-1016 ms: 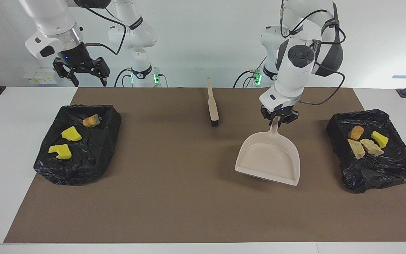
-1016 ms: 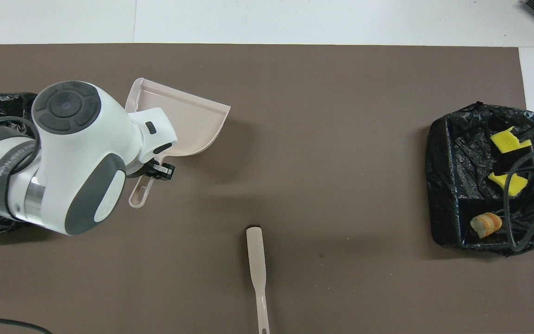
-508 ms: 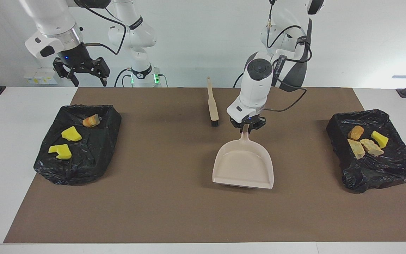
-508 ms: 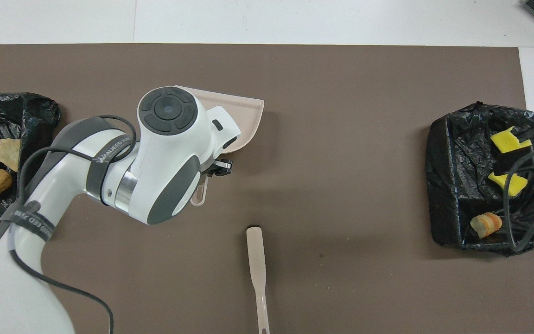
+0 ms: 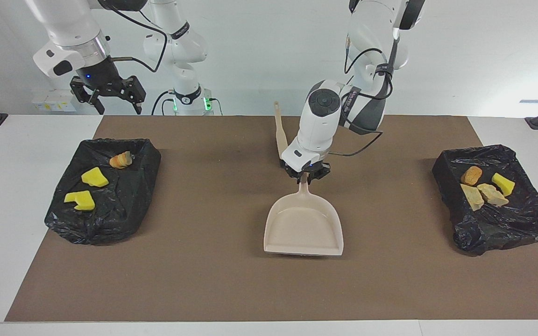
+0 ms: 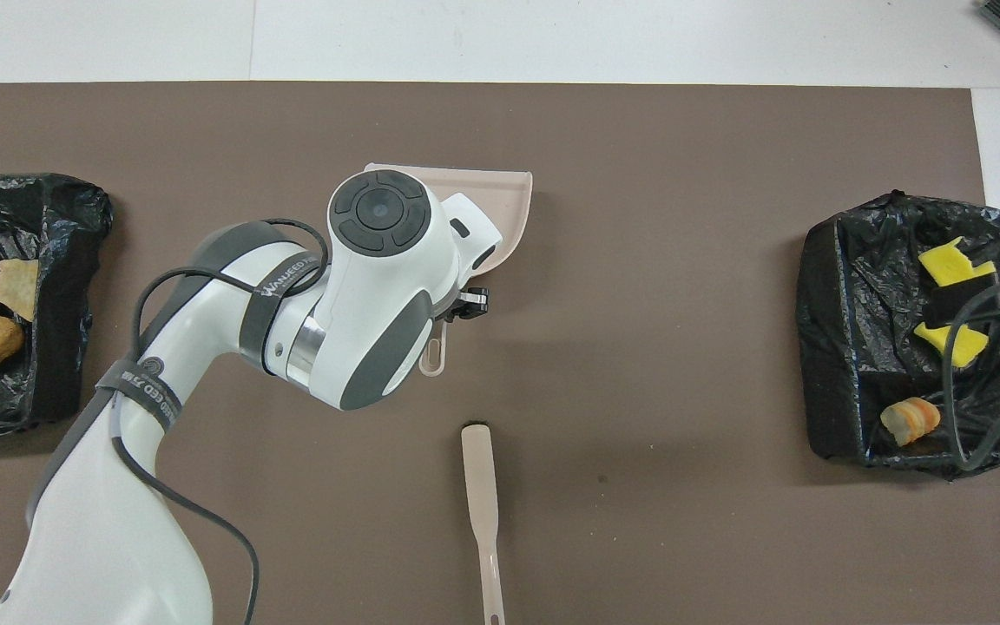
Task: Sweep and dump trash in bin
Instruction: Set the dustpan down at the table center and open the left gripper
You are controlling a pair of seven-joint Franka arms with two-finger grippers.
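Sweeping looks done: all the trash sits in the two black-bagged bins, yellow foam chunks (image 5: 94, 177) and tan crusty bits (image 5: 483, 194). The left tool (image 5: 306, 176) is clamped on the empty beige plastic dustpan (image 5: 304, 226) mid-surface; it probably just needs setting down. The right tool (image 5: 109, 95) waits with jaws wide.

- Three pieces of trash are lying in the black-lined bin (image 5: 105, 205) at the right arm's end of the table: two bright yellow foam chunks (image 5: 94, 178), one notched, and an orange-striped pastry-like piece (image 5: 120, 160) sitting nearer the robots.
- Four more are resting in the other black-lined bin (image 5: 507, 219) at the left arm's end: a brown oval lump (image 5: 471, 175), two pale tan crusty bits (image 5: 492, 194) touching each other, and a small yellow foam piece (image 5: 503, 183) beside them.
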